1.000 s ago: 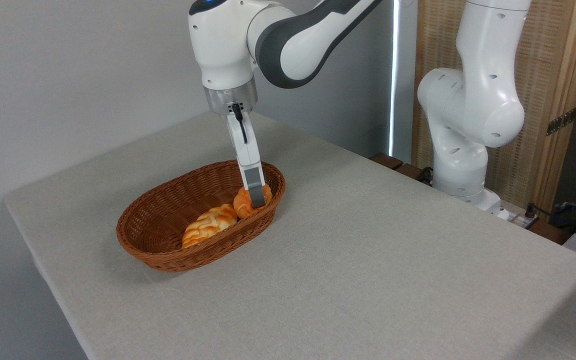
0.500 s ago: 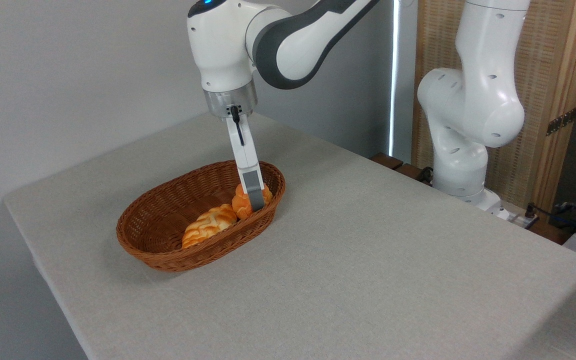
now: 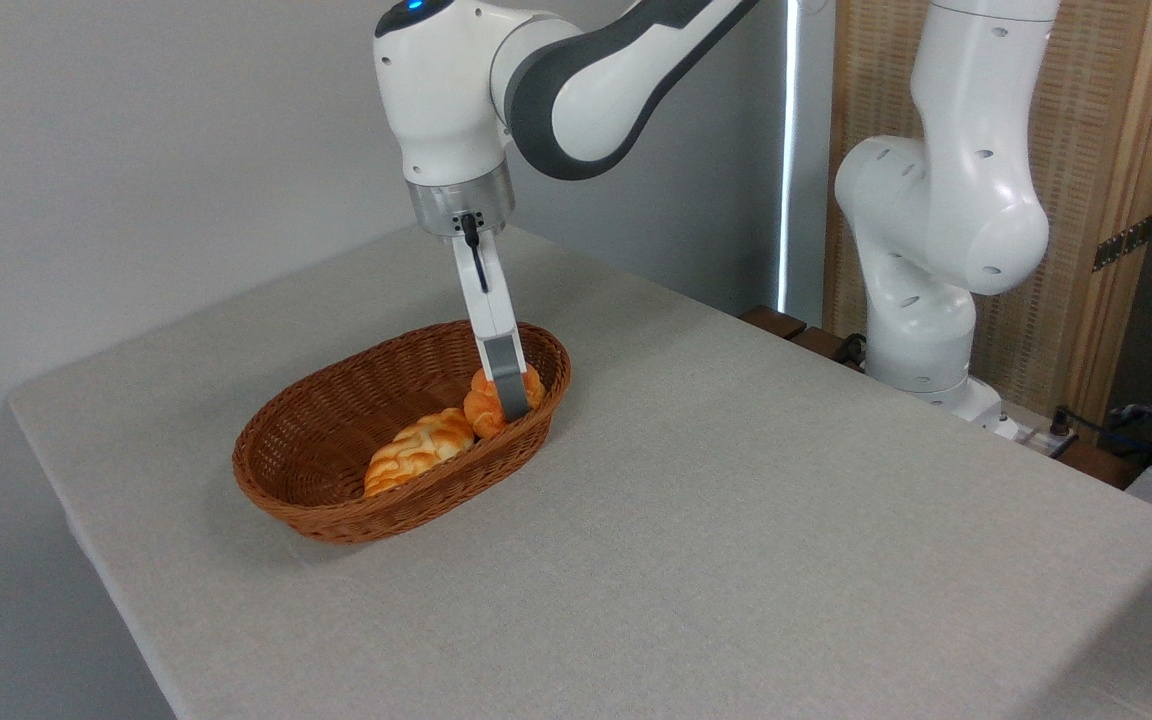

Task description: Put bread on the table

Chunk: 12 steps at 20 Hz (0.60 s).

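hand [image 3: 511, 400] seemingly grasping bread [image 3: 488, 405] by basket [image 3: 336, 505] rim — table [image 3: 786, 520] open rightward.

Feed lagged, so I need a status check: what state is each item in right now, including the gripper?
bread: in the basket at its right end, gripper finger across its front, not yet on the table.
braided loaf: lying in the basket, untouched.
basket: upright on the table.
gripper: down on the bread; only one finger shows, so closure unclear.
table: no bread on it yet.
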Each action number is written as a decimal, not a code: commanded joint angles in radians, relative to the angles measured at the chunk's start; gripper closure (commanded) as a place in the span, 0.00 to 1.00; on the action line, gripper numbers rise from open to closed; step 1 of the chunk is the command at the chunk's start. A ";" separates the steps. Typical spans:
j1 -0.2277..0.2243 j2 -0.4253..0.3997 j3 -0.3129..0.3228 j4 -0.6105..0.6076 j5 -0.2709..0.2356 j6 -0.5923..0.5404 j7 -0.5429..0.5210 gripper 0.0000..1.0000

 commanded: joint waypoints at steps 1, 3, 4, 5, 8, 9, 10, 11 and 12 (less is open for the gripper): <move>-0.005 0.002 0.005 -0.007 0.007 0.031 0.015 0.59; -0.005 0.002 0.005 -0.007 0.005 0.031 0.015 0.59; -0.005 0.002 0.005 -0.007 0.005 0.031 0.015 0.59; -0.005 0.002 0.005 -0.007 0.005 0.031 0.013 0.59; -0.005 -0.001 0.005 -0.005 -0.002 0.031 0.012 0.60; -0.004 -0.004 0.005 -0.005 -0.008 0.031 0.010 0.60; -0.004 -0.006 0.005 -0.002 -0.010 0.031 0.007 0.61; -0.004 -0.007 0.006 -0.001 -0.012 0.029 0.004 0.62; -0.004 -0.009 0.006 0.001 -0.012 0.029 0.004 0.64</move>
